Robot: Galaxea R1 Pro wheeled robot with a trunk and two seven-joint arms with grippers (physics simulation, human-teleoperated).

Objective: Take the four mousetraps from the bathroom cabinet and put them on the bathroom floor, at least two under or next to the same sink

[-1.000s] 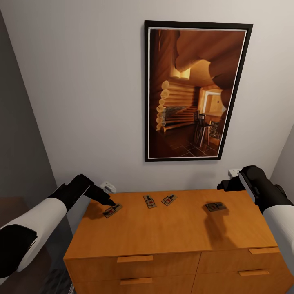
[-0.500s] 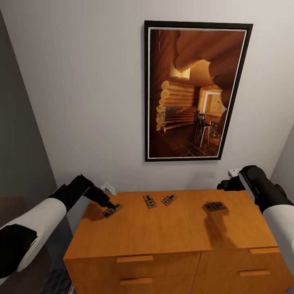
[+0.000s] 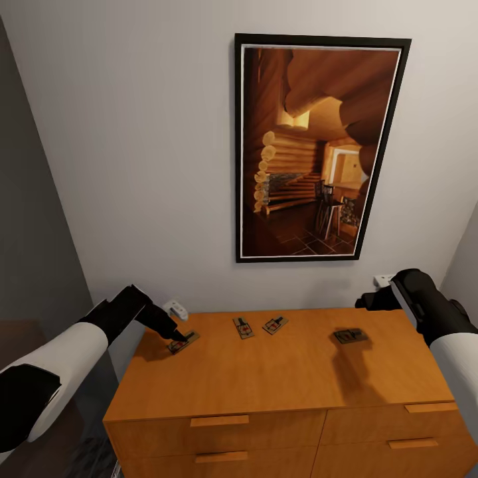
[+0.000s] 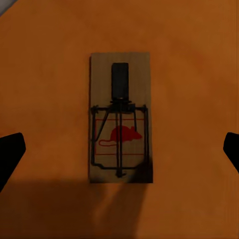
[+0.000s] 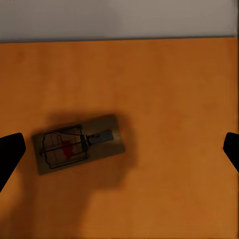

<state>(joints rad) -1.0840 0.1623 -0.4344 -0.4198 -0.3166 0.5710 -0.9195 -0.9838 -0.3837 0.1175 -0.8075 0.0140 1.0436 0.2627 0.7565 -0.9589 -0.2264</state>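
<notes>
On the cabinet (image 3: pixel 285 372), left gripper (image 4: pixel 119 149) fingers stood wide astride a mousetrap (image 4: pixel 120 117); right gripper (image 5: pixel 119 149) likewise wide above another mousetrap (image 5: pixel 78 144), its red mark blurred at the wrist.

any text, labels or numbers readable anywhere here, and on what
No readable words or numbers anywhere.
Leftmost mousetrap: a red mouse picture inside a red outline, no lettering legible.
Rightmost mousetrap: a red mark, too blurred to read.
Two middle mousetraps: red specks, too small to read.
Framed picture: a log cabin interior, no text.
</notes>
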